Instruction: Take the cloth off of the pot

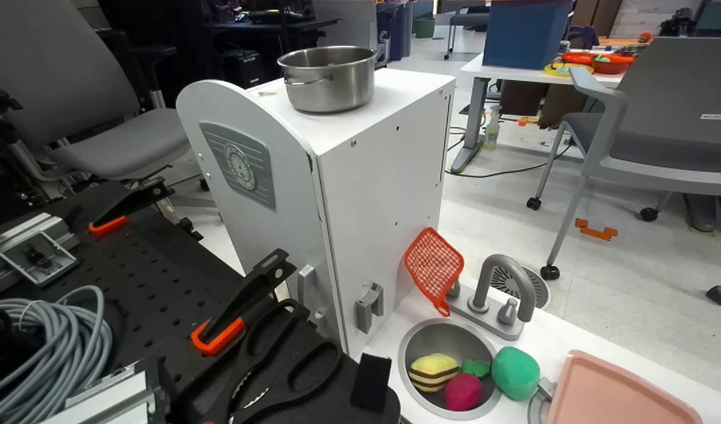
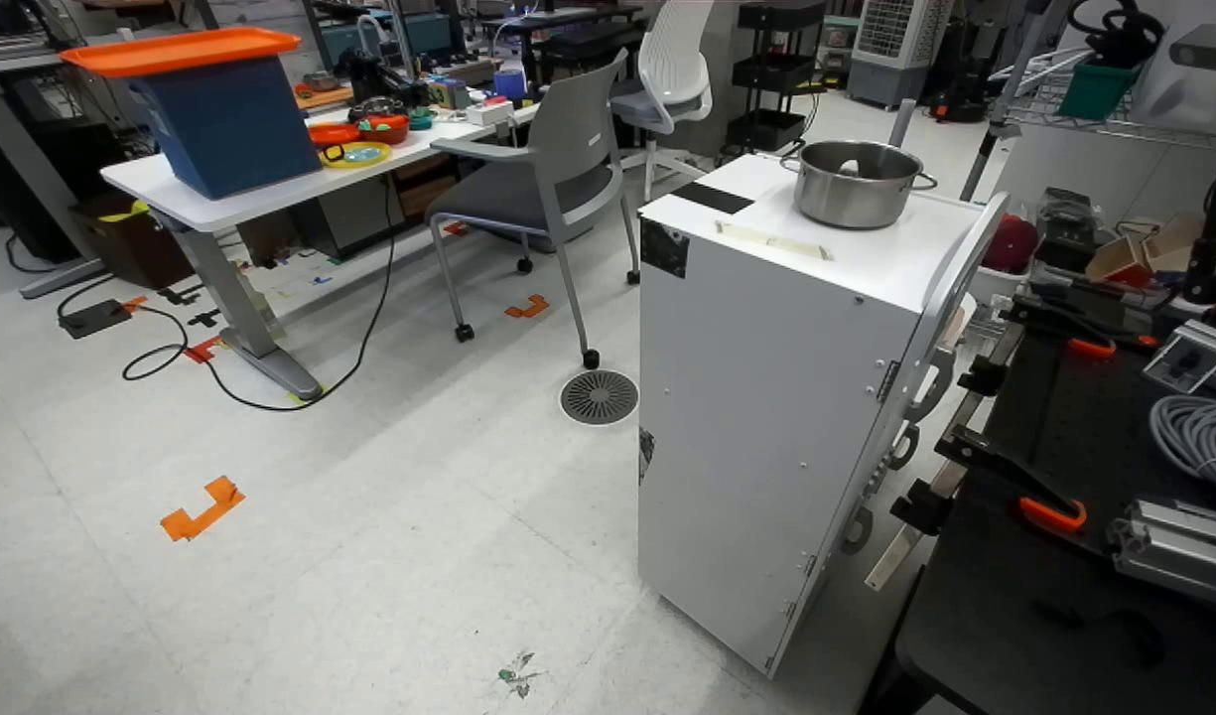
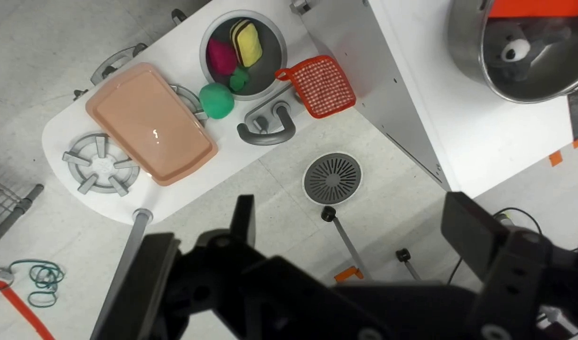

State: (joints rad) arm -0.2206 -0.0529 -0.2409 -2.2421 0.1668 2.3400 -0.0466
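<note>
Well, cloth (image 1: 434, 268) already sat off pot (image 1: 329, 82), tilted beside tap (image 1: 484, 285), close to cabinet wall (image 1: 384, 188); gripper (image 3: 338, 224) spread wide, nothing held; from where I stood, cloth looked soft, light, perhaps quilted; pinching raised edge seemed surest.

The wrist view's edges crop the pot (image 3: 465, 52).

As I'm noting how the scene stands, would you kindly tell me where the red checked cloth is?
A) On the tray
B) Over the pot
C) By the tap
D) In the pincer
C: the wrist view shows the cloth by the tap, apart from the pot, which stands on the cabinet in both exterior views.
</note>
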